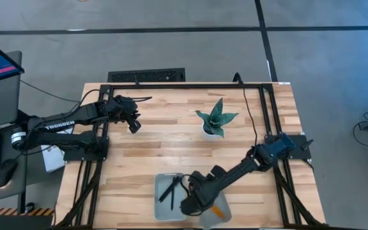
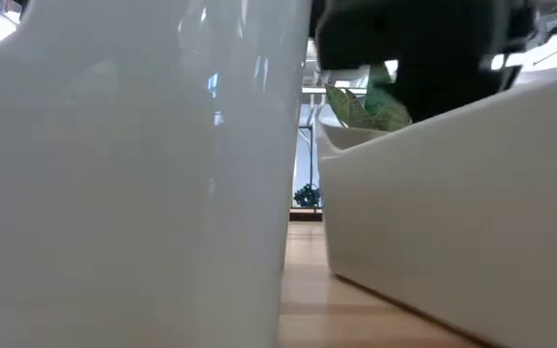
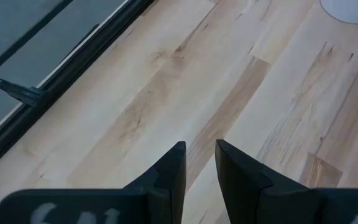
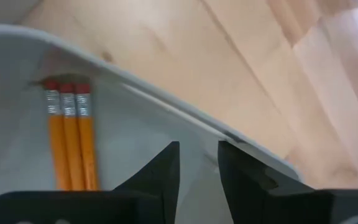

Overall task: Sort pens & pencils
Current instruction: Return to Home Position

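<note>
Even overhead light brightening table (image 1: 171,128); right arm (image 1: 241,167) casting soft shadow on it. Glare streaks shining on white bin wall (image 2: 211,87) in low view. Bin rim (image 4: 166,102) shading pencils (image 4: 70,137) at eraser ends; far tabletop washing out pale.

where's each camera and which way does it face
High: above the table, straight down; both arms, left pincer far left, right pincer at the right bin.
Low: table height, level between two bin walls; a dark arm part above.
Left wrist: on the left arm, facing bare wood; its open pincer.
Right wrist: on the right arm, facing into the right bin; its open pincer.
Shared: high and right wrist both show the pencils.
</note>
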Tool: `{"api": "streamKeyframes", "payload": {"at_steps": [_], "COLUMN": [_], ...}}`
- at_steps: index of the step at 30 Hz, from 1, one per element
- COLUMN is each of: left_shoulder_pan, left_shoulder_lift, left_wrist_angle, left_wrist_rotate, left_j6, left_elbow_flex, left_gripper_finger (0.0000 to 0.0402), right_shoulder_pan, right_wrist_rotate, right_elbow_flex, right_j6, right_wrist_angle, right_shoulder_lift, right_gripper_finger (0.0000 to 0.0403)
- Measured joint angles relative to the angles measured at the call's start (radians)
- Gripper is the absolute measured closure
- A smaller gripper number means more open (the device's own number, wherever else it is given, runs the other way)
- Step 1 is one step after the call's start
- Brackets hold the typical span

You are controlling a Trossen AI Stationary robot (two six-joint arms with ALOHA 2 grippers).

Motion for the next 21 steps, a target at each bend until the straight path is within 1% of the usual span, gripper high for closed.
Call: {"api": "streamKeyframes", "payload": {"at_steps": [4,9,13,16,21], "left_shoulder_pan": [0.0,0.0,0.0,0.0,0.0], "left_shoulder_lift": [0.0,0.0,0.0,0.0,0.0], "left_wrist_angle": [-0.001,-0.004,-0.004,-0.003,0.017], "left_wrist_rotate": [0.01,0.019,0.027,0.054,0.072], "left_j6": [0.0,0.0,0.001,0.017,0.024], "left_elbow_flex": [0.0,0.0,0.0,0.0,0.0], "left_gripper_finger": [0.0323,0.0323,0.0323,0.0323,0.0323], "right_shoulder_pan": [-0.03,-0.058,-0.055,-0.042,-0.029], "right_wrist_rotate": [0.001,-0.03,-0.053,-0.082,-0.08], "right_elbow_flex": [-0.002,-0.002,0.0,0.024,0.097], "right_j6": [-0.054,-0.057,-0.06,-0.066,-0.082], "right_wrist_angle": [0.006,0.018,0.015,0.005,-0.002], "right_shoulder_lift": [0.0,0.0,-0.003,-0.01,-0.01], "right_gripper_finger": [0.0269,0.027,0.027,0.0272,0.0279]}}
